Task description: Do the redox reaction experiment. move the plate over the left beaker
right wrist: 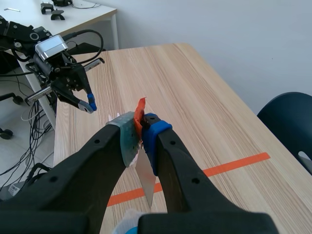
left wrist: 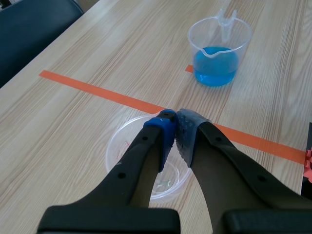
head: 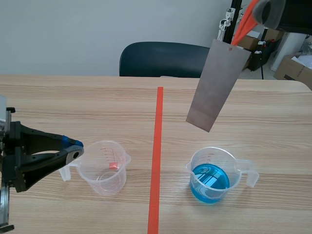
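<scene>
A: Plate (head: 214, 83), finish?
B: Thin sheet metal, dull grey, matt and smooth. The orange strip (head: 243, 24) at its top edge looks like slightly glossy tape.
A: Beakers?
B: Left beaker (head: 103, 168) and right beaker (head: 214, 175) are both clear plastic with glossy, smooth walls. The liquid surface in the right one is shiny.
A: Bench?
B: Table (head: 73, 107) is pale wood grain with a low satin sheen. The tape line (head: 157, 146) is matt.
A: Right gripper (right wrist: 141, 127)?
B: The pads (right wrist: 127, 139) are dotted, rubbery-looking and matt. The fingers (right wrist: 97, 161) are hard black plastic, faintly shiny.
</scene>
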Motion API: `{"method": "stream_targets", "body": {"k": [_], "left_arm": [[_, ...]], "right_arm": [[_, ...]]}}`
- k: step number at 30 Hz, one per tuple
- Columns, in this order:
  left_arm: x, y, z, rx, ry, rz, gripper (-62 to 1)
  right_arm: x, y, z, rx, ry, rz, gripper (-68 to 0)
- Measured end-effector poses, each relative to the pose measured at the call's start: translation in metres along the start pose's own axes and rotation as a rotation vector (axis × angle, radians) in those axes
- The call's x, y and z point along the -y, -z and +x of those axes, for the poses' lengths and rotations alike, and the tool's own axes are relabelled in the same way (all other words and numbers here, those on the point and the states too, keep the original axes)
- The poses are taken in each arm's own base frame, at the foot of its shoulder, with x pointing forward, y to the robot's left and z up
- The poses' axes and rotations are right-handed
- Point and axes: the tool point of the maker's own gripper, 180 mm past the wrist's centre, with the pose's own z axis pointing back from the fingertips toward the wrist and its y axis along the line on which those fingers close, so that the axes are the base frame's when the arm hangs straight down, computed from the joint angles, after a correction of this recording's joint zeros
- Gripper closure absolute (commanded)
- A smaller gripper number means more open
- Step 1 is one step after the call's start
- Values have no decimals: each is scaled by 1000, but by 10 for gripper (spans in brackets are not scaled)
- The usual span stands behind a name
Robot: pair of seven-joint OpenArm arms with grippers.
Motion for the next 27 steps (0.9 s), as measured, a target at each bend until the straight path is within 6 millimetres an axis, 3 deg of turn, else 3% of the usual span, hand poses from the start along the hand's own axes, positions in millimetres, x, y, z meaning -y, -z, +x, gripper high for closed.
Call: {"method": "stream_targets", "body": {"k": [10, 16, 22, 27], "left_arm": [[6, -53, -38, 52, -99, 161, -40], [26, -81, -67, 89, -79, 267, -40], [64, -87, -104, 42, -70, 334, -40], [90, -80, -111, 81, -87, 405, -40]], "right_arm": [[0, 9, -4, -8, -13, -10, 2], [-8, 19, -6, -18, -26, 3, 2], [-3, 29, -2, -24, -26, -7, 2], [-2, 39, -4, -32, -5, -8, 2]]}}
